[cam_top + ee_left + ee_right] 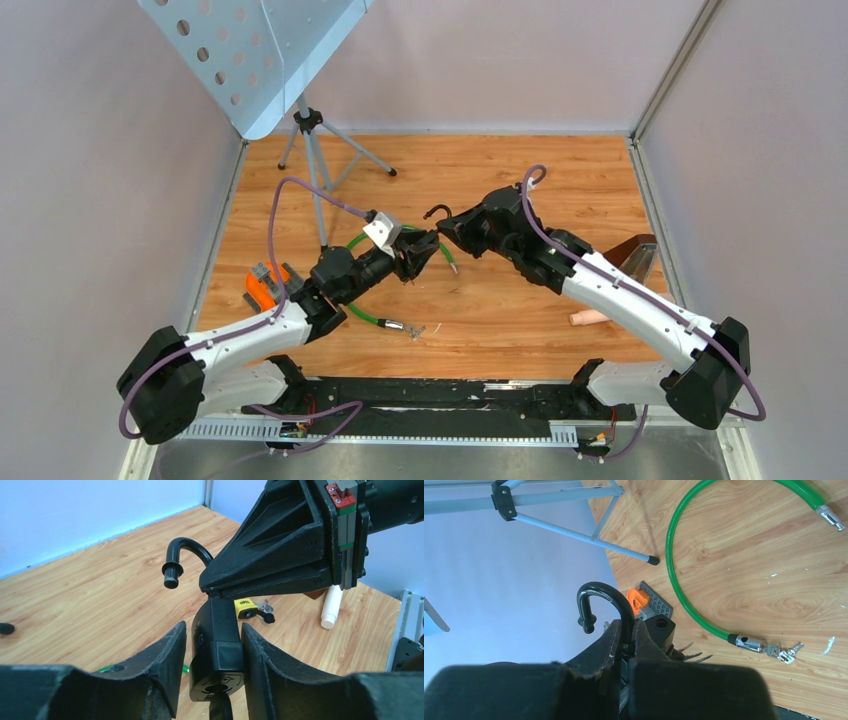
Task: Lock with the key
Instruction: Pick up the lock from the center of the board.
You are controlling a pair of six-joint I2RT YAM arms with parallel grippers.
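Padlock, one, matte black, with a boxy body and a hooked round-bar shackle whose free end is out of the body, is held in the air above the middle of the bench, between the two claws. The bench is pale wood-grain board.

One music stand is at the far left corner: a pale blue perforated metal sheet on a thin-legged tripod.

Two white-and-black arms meet at the padlock. The right claw is clenched on the straight leg of the shackle. The left claw is half closed, its two curved, rough-surfaced black fingers close on either side of the lock body; I cannot tell whether they press it.

One glossy green cable curls on the wood, with a metal fitting at each end and a small bunch of keys at one.

One orange-and-grey block lies near the left edge, one pale cylinder towards the right, and one small yellow lock beyond the padlock.

One dark key sticks out of the padlock's underside.
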